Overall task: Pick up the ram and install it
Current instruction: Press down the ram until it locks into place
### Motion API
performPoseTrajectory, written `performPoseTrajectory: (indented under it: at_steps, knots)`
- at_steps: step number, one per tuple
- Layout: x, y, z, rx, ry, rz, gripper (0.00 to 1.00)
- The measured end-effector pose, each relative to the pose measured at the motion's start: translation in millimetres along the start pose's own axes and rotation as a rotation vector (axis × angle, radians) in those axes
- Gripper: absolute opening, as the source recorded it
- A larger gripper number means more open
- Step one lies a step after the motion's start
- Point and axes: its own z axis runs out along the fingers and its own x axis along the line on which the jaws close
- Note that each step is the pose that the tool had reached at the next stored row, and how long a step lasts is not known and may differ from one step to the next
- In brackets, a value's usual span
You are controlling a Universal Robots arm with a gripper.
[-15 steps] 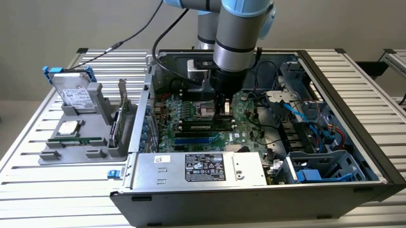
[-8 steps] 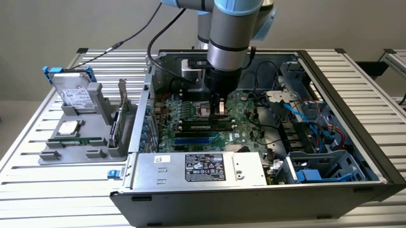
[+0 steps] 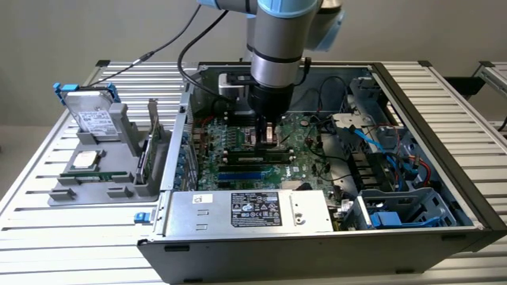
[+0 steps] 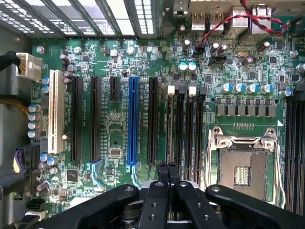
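One pincer (image 3: 268,138) hangs inside the open computer case (image 3: 428,107), its fingers (image 4: 167,172) pressed together. It touches the ram (image 3: 255,158) seated on the motherboard (image 4: 114,138).

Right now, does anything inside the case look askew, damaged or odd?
Nothing stands out. The long dark-green ram stick sits level, not tilted, under the shut claw; nothing looks spilled or broken.

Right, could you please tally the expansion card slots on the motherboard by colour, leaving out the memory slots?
White slot: 1
Blue slot: 1
Long black slots: 3
Short black slot: 1
Total: 6
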Motion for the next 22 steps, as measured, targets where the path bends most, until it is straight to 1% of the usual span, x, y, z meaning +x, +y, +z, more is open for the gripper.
performPoseTrajectory:
  at_steps: [15,18,21,22]
  knots:
    - [-5.8,20.6,1.3,0.0006,0.0011,0.002,0.10]
    - [-6.5,21.1,2.2,0.0007,0.0022,0.002,0.10]
    - [-8.3,20.8,5.9,0.0003,0.0067,0.002,0.10]
    - [-8.5,20.8,6.0,0.0003,0.0070,0.002,0.10]
